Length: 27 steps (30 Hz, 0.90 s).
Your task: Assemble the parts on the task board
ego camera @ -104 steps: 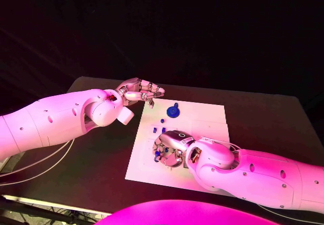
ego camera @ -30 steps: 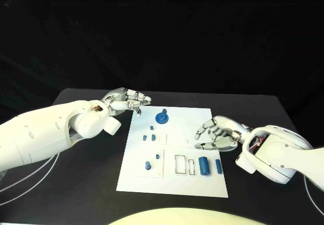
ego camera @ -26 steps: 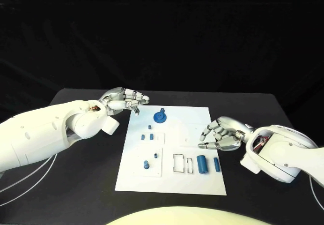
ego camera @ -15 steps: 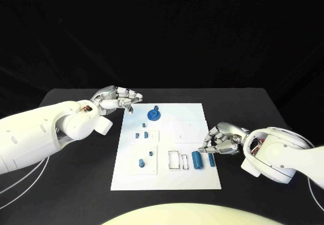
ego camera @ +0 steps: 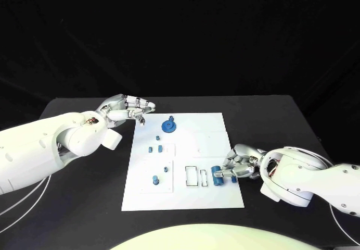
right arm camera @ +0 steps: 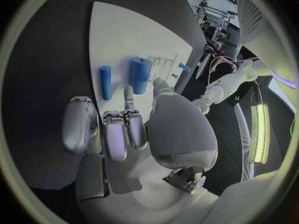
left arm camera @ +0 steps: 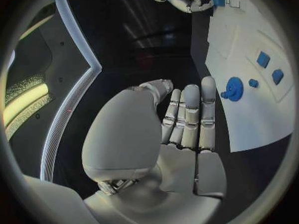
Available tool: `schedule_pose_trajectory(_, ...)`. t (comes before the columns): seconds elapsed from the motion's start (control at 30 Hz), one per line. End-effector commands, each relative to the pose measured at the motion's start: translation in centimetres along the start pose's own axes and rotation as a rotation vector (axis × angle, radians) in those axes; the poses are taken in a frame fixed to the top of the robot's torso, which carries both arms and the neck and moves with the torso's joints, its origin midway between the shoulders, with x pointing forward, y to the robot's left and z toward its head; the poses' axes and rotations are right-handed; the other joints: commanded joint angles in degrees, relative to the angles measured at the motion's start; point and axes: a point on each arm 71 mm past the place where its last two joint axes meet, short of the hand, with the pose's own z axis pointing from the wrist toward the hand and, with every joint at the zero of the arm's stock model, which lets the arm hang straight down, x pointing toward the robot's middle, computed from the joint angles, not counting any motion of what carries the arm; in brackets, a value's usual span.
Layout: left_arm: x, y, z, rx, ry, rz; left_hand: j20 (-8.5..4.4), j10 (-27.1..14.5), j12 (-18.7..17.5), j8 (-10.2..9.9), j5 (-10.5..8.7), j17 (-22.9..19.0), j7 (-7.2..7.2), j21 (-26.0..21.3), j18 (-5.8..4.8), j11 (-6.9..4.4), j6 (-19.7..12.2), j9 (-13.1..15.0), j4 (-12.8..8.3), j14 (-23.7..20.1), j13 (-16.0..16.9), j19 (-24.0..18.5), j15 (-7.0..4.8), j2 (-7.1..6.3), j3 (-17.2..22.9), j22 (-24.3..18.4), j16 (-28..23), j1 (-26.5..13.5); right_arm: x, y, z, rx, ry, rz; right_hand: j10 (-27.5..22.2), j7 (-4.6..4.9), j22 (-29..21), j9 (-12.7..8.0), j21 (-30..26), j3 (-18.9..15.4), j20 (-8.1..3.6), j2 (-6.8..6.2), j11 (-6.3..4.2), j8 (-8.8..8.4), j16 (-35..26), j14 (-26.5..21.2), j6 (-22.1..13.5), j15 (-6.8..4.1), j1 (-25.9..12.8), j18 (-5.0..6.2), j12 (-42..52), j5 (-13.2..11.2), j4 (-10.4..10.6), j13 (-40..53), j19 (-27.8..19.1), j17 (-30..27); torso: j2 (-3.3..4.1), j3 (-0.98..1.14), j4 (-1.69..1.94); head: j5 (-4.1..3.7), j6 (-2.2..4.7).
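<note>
On the white task board [ego camera: 196, 138] our right hand [ego camera: 239, 165] rests curled fingers [right arm camera: 126, 127] against a thick blue cylinder [ego camera: 217, 176], grip uncertain; our left hand [ego camera: 125, 108] hovers off-board, fingers straight together, empty.

black table [ego camera: 82, 192], white task board [ego camera: 198, 136] on it

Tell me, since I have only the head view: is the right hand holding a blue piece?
Observer: The right wrist view shows a thick cylinder and a thin cylinder lying side by side on the task board.
Operator: Which one is it at?
Observer: The right hand has fingertips at the thick one's end; grip unclear.
Operator: Left hand?
Observer: Its wrist view shows the left hand empty, fingers straight together.
</note>
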Motion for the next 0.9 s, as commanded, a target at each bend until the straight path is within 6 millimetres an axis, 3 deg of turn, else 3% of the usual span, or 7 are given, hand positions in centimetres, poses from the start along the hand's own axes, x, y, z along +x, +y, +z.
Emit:
schedule_pose_trajectory(0.03, 0.1, -0.2, 0.0, 0.014, 0.005, -0.010, 0.35, -0.32, 0.29, 0.14, -0.38, -0.05, 0.08, -0.21, 0.44, 0.05, -0.40, 0.08, -0.21, -0.12, 0.00, 0.00, 0.44, 0.12, 0.08, -0.09, 0.25, -0.63, 0.3, 0.0, 0.3, 0.017, 0.005, -0.021, 0.28, -0.29, 10.20, 0.11, -0.09, -0.51, -0.19, -0.11, -0.32, 0.45, 0.20, 4.72, 0.26, -0.52, -0.68, -0.29, -0.03, -0.37, 0.03, 5.53, 1.08, 8.70, 0.05, 0.04, -0.01, 0.08, 0.05)
schedule_pose_trajectory(0.33, 0.1, -0.1, -0.1, 0.010, 0.010, -0.011, 0.35, -0.35, 0.32, 0.23, -0.37, -0.06, 0.05, -0.23, 0.44, 0.05, -0.32, 0.13, -0.22, -0.12, 0.00, 0.00, 0.44, 0.17, 0.10, -0.10, 0.26, -0.68, 1.1, -0.4, 1.1, 0.038, 0.038, -0.026, 0.31, -0.33, 10.24, 0.19, 0.06, -0.86, -0.21, -0.11, -0.36, 0.59, 0.21, 4.73, 0.35, -0.54, -0.79, -0.31, -0.02, -0.52, 0.02, 5.61, 1.11, 8.73, 0.04, 0.04, -0.03, 0.69, -0.09)
schedule_pose_trajectory(0.47, 0.0, -0.1, -0.1, 0.009, 0.011, -0.011, 0.35, -0.35, 0.32, 0.23, -0.37, -0.06, 0.05, -0.23, 0.44, 0.05, -0.32, 0.13, -0.22, -0.12, 0.00, 0.00, 0.44, 0.17, 0.10, -0.10, 0.26, -0.68, 1.4, -0.5, 1.4, 0.050, 0.066, -0.044, 0.25, -0.41, 10.19, 0.41, -0.19, -1.79, -0.26, 0.17, -0.43, 0.89, 0.19, 4.71, 0.36, -0.61, -0.77, -0.27, -0.16, -1.85, 0.01, 5.58, 1.02, 8.68, 0.01, 0.07, -0.06, 0.95, -0.05)
schedule_pose_trajectory(0.67, 0.1, -0.1, -0.1, 0.007, 0.013, -0.012, 0.35, -0.35, 0.32, 0.23, -0.37, -0.06, 0.05, -0.23, 0.44, 0.05, -0.32, 0.13, -0.22, -0.12, 0.00, 0.00, 0.44, 0.17, 0.10, -0.10, 0.26, -0.68, 1.9, -0.5, 1.9, 0.066, 0.090, -0.075, 0.18, -0.62, 10.19, 0.81, -0.19, -2.20, -0.36, 0.87, -0.60, 1.49, 0.20, 4.71, 0.62, -0.74, 1.11, -0.27, -0.36, -2.41, -0.16, 5.56, 0.99, 8.73, 0.01, 0.06, -0.06, 0.90, -0.06)
schedule_pose_trajectory(0.9, 0.0, -0.1, -0.1, 0.004, 0.014, -0.011, 0.35, -0.35, 0.32, 0.23, -0.37, -0.06, 0.05, -0.23, 0.44, 0.05, -0.32, 0.13, -0.22, -0.12, 0.00, 0.00, 0.44, 0.17, 0.10, -0.10, 0.26, -0.68, 2.1, -0.3, 1.9, 0.062, 0.069, -0.057, 0.57, -1.22, 10.31, 1.75, 0.30, -1.89, -0.74, 2.34, -1.15, 2.61, 0.26, 4.75, 1.46, -1.20, 5.80, -0.35, -0.28, 3.74, -0.32, 6.18, 1.13, 8.95, 0.02, 0.07, -0.06, 0.83, -0.04)
